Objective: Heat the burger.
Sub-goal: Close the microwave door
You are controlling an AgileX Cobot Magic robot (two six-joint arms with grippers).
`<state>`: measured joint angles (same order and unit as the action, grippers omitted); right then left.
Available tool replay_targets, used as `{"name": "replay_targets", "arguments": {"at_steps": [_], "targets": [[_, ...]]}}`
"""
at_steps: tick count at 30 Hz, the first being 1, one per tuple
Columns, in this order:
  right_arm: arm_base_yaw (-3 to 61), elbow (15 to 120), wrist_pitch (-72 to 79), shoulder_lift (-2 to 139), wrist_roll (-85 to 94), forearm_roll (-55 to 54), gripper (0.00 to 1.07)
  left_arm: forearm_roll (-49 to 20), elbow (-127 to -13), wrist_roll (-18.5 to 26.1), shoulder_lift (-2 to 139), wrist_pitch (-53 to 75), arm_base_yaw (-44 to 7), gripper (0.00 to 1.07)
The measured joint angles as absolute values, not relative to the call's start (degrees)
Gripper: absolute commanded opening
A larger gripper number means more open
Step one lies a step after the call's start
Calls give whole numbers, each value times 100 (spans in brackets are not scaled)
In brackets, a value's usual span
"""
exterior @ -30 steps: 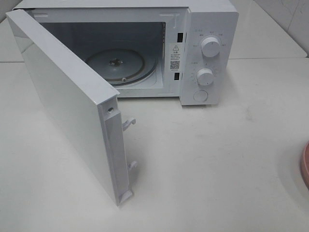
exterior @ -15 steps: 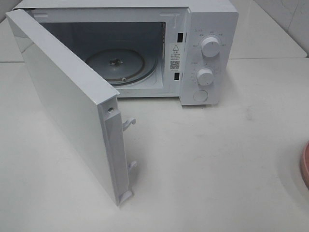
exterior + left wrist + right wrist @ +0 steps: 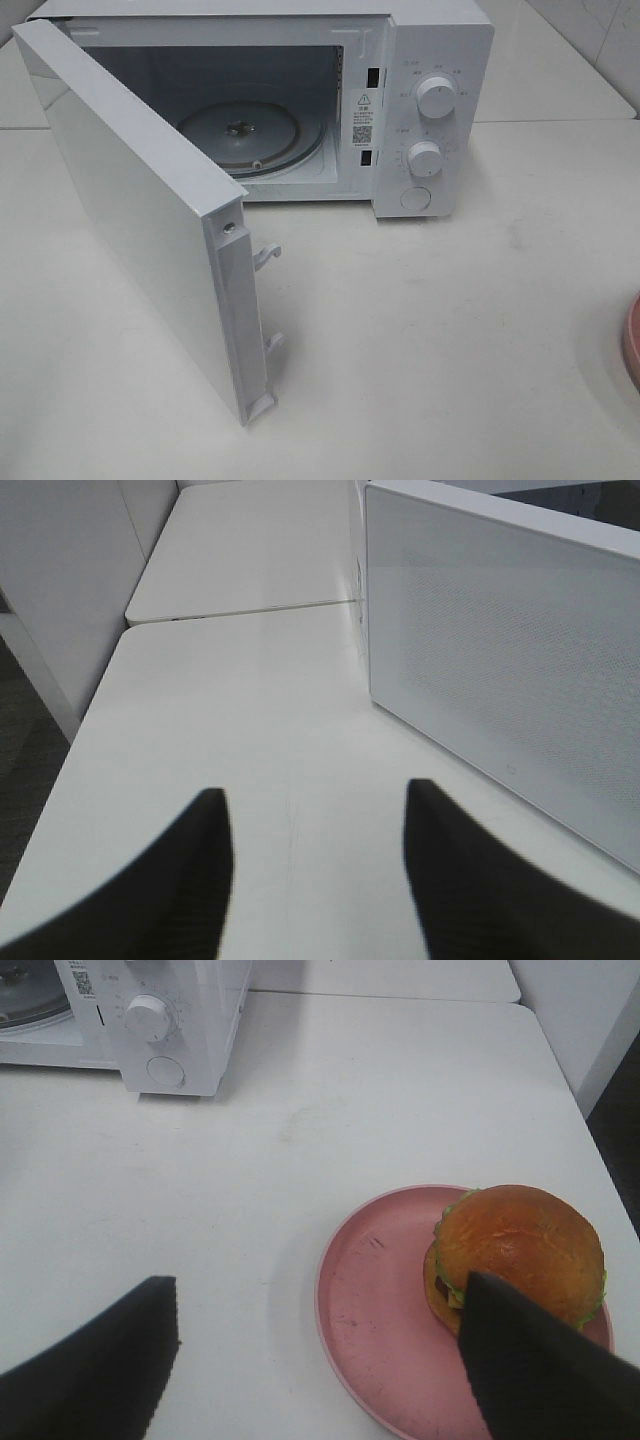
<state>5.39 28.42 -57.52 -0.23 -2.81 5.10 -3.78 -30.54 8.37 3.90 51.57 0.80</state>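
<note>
Both end effectors hang above the white surface (image 3: 450, 330) with nothing between their fingers. Right end effector (image 3: 320, 1360) has its dark fingers spread wide, one of them overlapping the near side of the burger in its wrist view. Left end effector (image 3: 315, 870) has a clear gap between its fingers over bare surface, beside the outer face of the microwave door (image 3: 130, 210).

Largest of the things is the white microwave (image 3: 430, 100), standing at the far edge of the surface with its door swung partly open toward the near middle and its glass turntable (image 3: 250, 135) bare. A pink plate (image 3: 380, 1300) sits at the right edge, only a sliver showing in the high view. On the plate's outer side rests the burger (image 3: 520, 1245), seemingly upright.
</note>
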Motion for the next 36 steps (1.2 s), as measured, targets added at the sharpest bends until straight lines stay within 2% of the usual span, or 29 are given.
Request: {"name": "replay_targets", "arguments": {"at_steps": [1,2,4,11,13,15,16,17,18,19,24,26,31,33,36], "targets": [[539,2842,-5752,-23,-281,510,76,-413,-3002,837,487,5053,80,16],[539,2842,-5752,-23,-281,510,76,-476,-2905,837,716,4847,80,2],[539,2842,-5752,-23,-281,510,76,-504,-2853,837,842,4721,80,0],[539,2842,-5752,-23,-281,510,76,-607,-2418,905,1759,3403,80,0],[539,2842,-5752,-23,-281,510,76,-665,-2189,1049,2143,2550,80,0],[539,2842,-5752,-23,-281,510,76,-710,-2097,1106,2252,2286,80,0],[539,2842,-5752,-23,-281,510,76,-785,-1914,1215,2515,1650,80,0],[539,2842,-5752,-23,-281,510,76,-785,-1914,1215,2515,1650,80,0],[539,2842,-5752,-23,-281,510,76,-865,-1713,1272,2802,917,80,0],[539,2842,-5752,-23,-281,510,76,-865,-1713,1272,2802,917,80,0],[539,2842,-5752,-23,-281,510,76,-911,-1324,1295,3701,-751,80,0],[539,2842,-5752,-23,-281,510,76,-894,-1306,1289,3896,-940,80,0],[539,2842,-5752,-23,-281,510,76,-470,-1306,957,4830,-1988,-57,0],[539,2842,-5752,-23,-281,510,76,34,-1306,722,5369,-2607,-281,0],[539,2842,-5752,-23,-281,510,76,304,-1306,579,5936,-2939,-544,0]]}}
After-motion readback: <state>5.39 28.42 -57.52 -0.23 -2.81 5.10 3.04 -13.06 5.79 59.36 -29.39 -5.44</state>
